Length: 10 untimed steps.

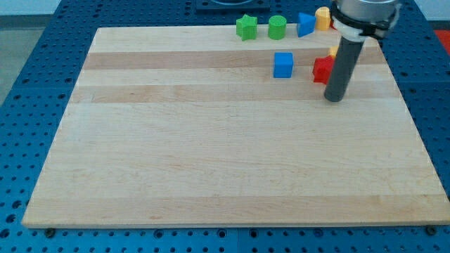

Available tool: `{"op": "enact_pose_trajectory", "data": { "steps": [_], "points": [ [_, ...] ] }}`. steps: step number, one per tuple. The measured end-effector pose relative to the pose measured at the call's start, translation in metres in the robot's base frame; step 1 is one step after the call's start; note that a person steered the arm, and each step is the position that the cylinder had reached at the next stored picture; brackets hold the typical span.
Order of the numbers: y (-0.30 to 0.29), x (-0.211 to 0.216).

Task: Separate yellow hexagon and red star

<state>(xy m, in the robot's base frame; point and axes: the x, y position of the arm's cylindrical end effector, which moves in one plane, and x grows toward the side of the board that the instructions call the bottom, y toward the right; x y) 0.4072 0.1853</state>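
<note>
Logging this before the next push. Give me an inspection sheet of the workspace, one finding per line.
Surface: wooden board, pale planks, lying flat.
Job's things: red star near the view's top right, partly behind the rod; a yellow sliver just above it, shape hidden.
Clutter: green star, green cylinder, blue wedge-like block and a yellow block along the top edge; blue cube left of the red star.
Pincer: none fitted; my tip rests just below-right of the red star.
Cables: nothing seen.
Surroundings: blue perforated table around the board.
</note>
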Motion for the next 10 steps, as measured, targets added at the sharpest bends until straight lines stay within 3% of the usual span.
{"op": "enact_pose_trajectory", "data": {
  "steps": [1, 2, 3, 8, 10],
  "points": [
    [0.050, -0.028],
    [0.065, -0.108],
    [0.063, -0.151],
    [0.004, -0.134],
    [0.004, -0.073]
  ]
}}
